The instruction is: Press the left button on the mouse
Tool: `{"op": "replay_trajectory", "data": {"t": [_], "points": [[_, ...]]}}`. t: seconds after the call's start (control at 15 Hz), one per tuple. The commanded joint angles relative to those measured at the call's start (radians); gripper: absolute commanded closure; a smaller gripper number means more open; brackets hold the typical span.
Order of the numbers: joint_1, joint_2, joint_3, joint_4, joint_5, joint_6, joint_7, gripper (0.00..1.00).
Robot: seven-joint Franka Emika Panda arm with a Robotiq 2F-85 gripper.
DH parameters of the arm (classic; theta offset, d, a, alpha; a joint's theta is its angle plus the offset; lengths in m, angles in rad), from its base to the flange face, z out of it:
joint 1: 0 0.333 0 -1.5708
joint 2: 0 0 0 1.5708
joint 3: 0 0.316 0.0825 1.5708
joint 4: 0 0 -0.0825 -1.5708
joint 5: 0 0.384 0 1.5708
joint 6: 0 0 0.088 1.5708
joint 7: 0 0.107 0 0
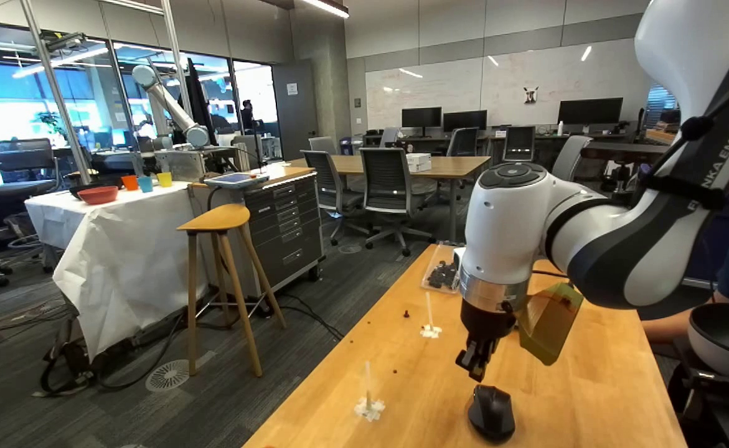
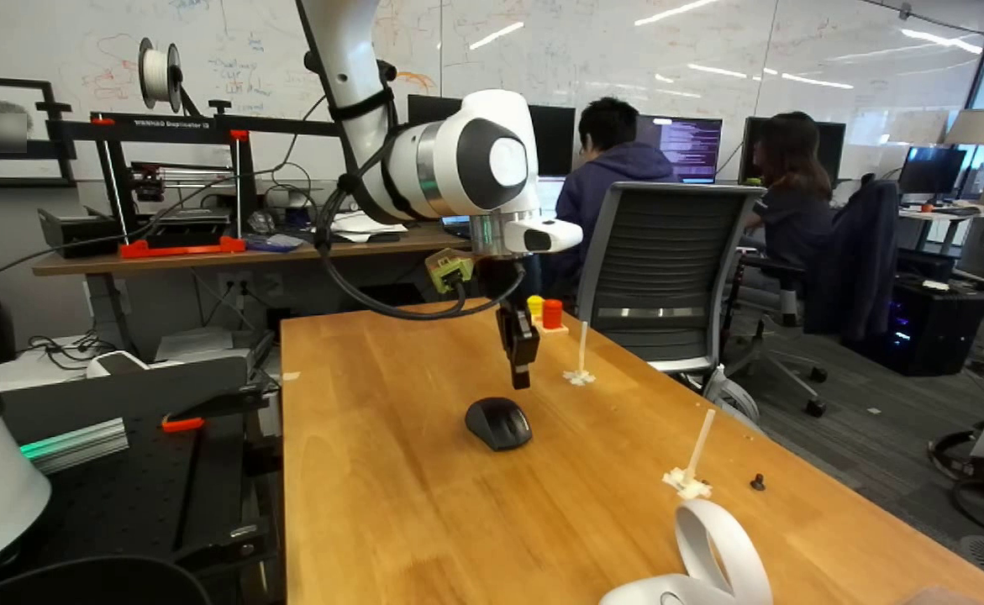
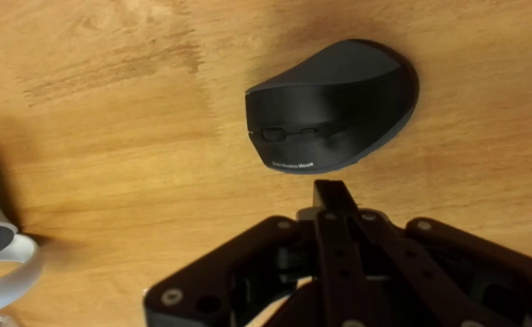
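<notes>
The black mouse lies on the wooden table; it also shows in an exterior view and in the wrist view. In the wrist view its front, with the scroll wheel, points left. The left button is the lower front part there, beside the wheel and near the white lettering. My gripper is shut and empty, its fingers together and pointing down. In the wrist view its tips are just below the mouse's lower edge. In both exterior views the tips hang above the table near the mouse, apart from it.
Two thin white rods stand taped along the table edge. A white handheld controller lies on the table. A clear bin of black parts, a red block and a black screw are also on it.
</notes>
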Motion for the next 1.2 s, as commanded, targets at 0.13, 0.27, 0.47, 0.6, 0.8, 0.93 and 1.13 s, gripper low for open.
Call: {"op": "replay_trajectory", "data": {"t": [0.13,0.27,0.47,0.6,0.8,0.93,1.13], "points": [[0.167,0.018,-0.145,0.002,0.173,0.016,-0.095,1.0],[0.204,0.023,-0.182,0.002,0.198,0.015,-0.108,1.0],[0.244,0.032,-0.23,0.007,0.205,0.013,-0.117,1.0],[0.259,0.036,-0.253,0.007,0.202,0.015,-0.117,1.0],[0.272,0.045,-0.279,0.007,0.197,0.018,-0.116,1.0],[0.281,0.053,-0.295,0.009,0.193,0.02,-0.113,1.0],[0.298,0.066,-0.317,0.018,0.184,0.027,-0.105,1.0]]}}
